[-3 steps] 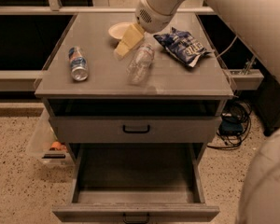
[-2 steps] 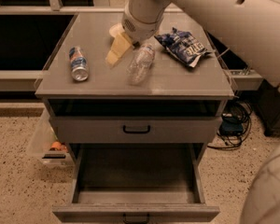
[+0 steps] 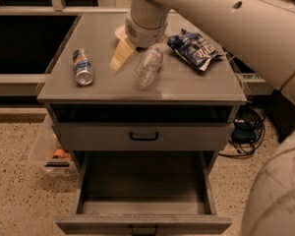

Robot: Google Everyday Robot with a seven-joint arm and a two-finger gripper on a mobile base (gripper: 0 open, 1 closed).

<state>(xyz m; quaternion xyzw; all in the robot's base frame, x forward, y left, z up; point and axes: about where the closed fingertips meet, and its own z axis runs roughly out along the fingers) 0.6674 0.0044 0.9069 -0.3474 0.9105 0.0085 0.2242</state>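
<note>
My gripper (image 3: 117, 64) hangs low over the grey cabinet top (image 3: 103, 90), its tan tip pointing down-left. It sits between a drink can (image 3: 82, 67) lying on its side to the left and a clear plastic bottle (image 3: 147, 67) lying just to its right. The bottle is the nearest thing, and I cannot tell whether the gripper touches it. A blue chip bag (image 3: 194, 49) lies further right. A white dish (image 3: 120, 32) is mostly hidden behind my wrist.
The bottom drawer (image 3: 143, 188) is pulled out and shows a bare floor. The drawer above it (image 3: 144, 136) is closed. Cables and a dark box (image 3: 243, 129) lie on the floor at right. A clear bin (image 3: 51, 154) sits on the left.
My arm has moved only a little, bringing the gripper slightly lower over the cabinet top.
</note>
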